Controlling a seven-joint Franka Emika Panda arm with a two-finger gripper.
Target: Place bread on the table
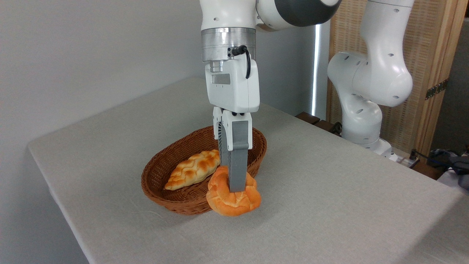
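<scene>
Now the gripper (236,189) is pinching the bun (233,198), still in the air above the table (329,205) beside the basket (176,200), so it's needing a gentle lowering and release w/o nudging.

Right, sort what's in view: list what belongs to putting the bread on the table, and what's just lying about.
Belongs to the job:
- bread, round orange bun, held outside the basket
- pincer, shut on the bread
- table, grey-beige cloth

Just lying about:
- wicker basket
- braided loaf, lying in the basket
- cables at far right
</scene>
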